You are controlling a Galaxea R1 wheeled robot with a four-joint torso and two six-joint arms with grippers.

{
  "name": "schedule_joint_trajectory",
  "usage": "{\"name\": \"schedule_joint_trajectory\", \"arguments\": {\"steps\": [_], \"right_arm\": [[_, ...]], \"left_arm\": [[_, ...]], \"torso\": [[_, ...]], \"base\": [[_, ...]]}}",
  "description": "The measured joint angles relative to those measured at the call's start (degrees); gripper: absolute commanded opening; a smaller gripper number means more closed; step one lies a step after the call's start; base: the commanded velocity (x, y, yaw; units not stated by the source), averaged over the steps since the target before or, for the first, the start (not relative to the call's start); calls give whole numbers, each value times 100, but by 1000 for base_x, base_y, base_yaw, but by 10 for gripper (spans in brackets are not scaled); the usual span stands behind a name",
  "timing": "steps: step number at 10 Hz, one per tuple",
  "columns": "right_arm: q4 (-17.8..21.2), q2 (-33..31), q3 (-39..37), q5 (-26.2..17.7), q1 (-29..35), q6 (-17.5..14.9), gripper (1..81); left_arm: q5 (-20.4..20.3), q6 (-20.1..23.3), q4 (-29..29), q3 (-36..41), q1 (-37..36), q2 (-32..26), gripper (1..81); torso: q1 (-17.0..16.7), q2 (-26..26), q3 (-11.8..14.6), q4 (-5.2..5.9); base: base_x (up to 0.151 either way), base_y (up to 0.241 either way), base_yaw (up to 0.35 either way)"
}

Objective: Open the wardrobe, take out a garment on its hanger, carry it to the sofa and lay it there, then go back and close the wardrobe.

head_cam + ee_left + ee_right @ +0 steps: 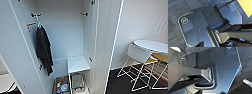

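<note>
Wardrobe [75, 32] stands open, both doors swung wide; left door [15, 50] and right door [105, 45] run off the top and bottom of the head view, so their full height is cut off. White interior. A dark grey-black garment [43, 50] hangs on the left inner wall from a pale hanger [38, 23], whose hook is hard to make out against the white. A dark hook fitting [85, 14] shows on the right inner wall.

Lower down, a white shelf [78, 63] juts forward. Beneath it a box of mixed items [62, 87], blurred and partly hidden by the shelf; contents can't be identified.

To the right of the wardrobe: white wall, dark carpet [120, 85], a white wire-legged chair [140, 62] pulled up at a round white table [152, 46], table cut off by the frame edge.

Wrist views: robot's own dark plate and jointed bar over grey carpet. Fingers of either gripper can't be made out, but both grippers are open and hold nothing; I cannot tell how they lie relative to the wardrobe.
</note>
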Motion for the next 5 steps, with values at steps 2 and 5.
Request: {"name": "schedule_joint_trajectory", "arguments": {"steps": [2, 5], "right_arm": [[0, 37, 0, -7, -2, 0, 811], [0, 35, 0, -5, -9, 0, 811]], "left_arm": [[-2, 0, 0, 0, -2, 0, 811], [-13, 0, 0, 0, -17, 0, 811]], "torso": [[0, 0, 0, 2], [0, 0, 0, 0]], "base": [[0, 0, 299], [0, 0, 246]]}}
